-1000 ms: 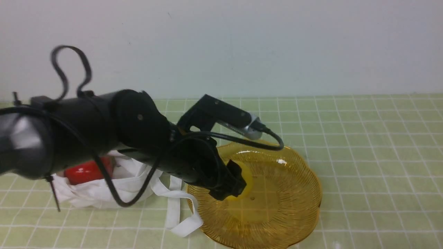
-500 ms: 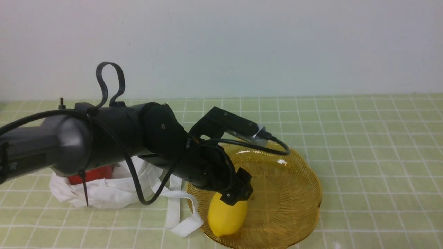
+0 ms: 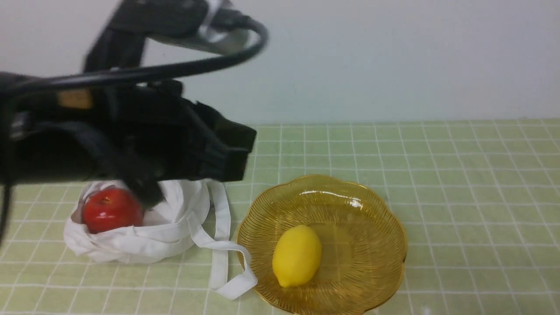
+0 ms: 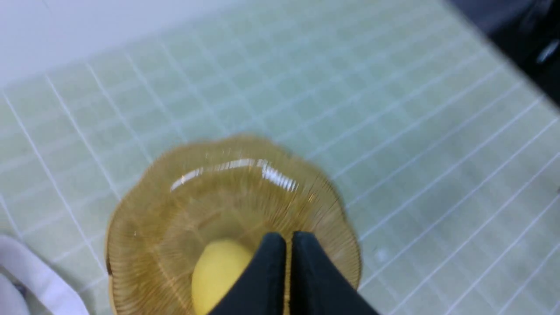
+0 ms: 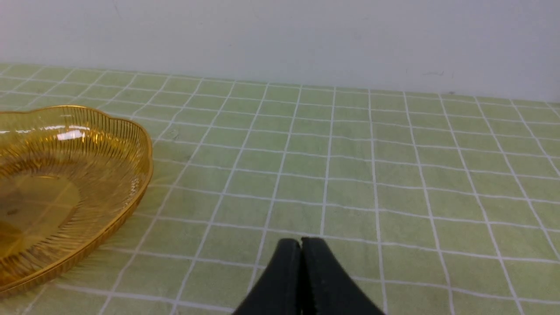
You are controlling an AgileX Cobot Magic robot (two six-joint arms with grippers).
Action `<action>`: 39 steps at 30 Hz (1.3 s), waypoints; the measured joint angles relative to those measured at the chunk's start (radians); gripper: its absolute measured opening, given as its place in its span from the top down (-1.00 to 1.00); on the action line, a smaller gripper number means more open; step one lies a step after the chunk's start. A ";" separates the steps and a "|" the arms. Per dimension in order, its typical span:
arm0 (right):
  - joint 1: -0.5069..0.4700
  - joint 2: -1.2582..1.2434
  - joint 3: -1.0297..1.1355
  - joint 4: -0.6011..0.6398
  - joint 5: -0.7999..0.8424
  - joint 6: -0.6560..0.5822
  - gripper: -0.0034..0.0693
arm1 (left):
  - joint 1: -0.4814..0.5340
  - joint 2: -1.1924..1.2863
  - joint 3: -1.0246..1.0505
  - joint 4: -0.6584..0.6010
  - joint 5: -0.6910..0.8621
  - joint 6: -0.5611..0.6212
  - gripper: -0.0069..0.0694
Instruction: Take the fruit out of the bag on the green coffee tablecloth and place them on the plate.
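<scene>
Lemon (image 3: 297, 256) — resting on the amber plate (image 3: 372, 245).

I see a yellow lemon (image 3: 297, 256), red apple (image 3: 112, 210), white bag (image 3: 131, 243), ribbed amber plate (image 3: 372, 245) and white-gridded green tablecloth (image 3: 472, 210).

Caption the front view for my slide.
Lemon on the amber glass plate, red apple in the white cloth bag at left.

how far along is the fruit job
About halfway. Done: the lemon rests on the amber plate. In hand: nothing; the left gripper is shut and empty, and so is the right gripper. Left: the red apple sits in the white bag and has to go onto the plate.
</scene>
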 joint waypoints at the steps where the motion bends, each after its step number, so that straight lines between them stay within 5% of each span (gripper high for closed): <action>1: 0.000 0.000 0.000 0.000 0.000 0.001 0.95 | 0.000 -0.057 0.026 0.001 -0.013 -0.005 0.84; 13: 0.000 0.000 0.000 0.000 0.000 0.001 0.95 | 0.000 -0.548 0.277 0.071 -0.029 0.022 0.84; 30: 0.000 0.000 0.000 0.000 0.000 0.001 0.95 | 0.009 -0.756 0.360 0.281 0.046 -0.046 0.84; 39: 0.000 0.000 0.000 0.000 0.000 0.001 0.95 | 0.268 -1.031 0.799 0.363 -0.161 -0.113 0.84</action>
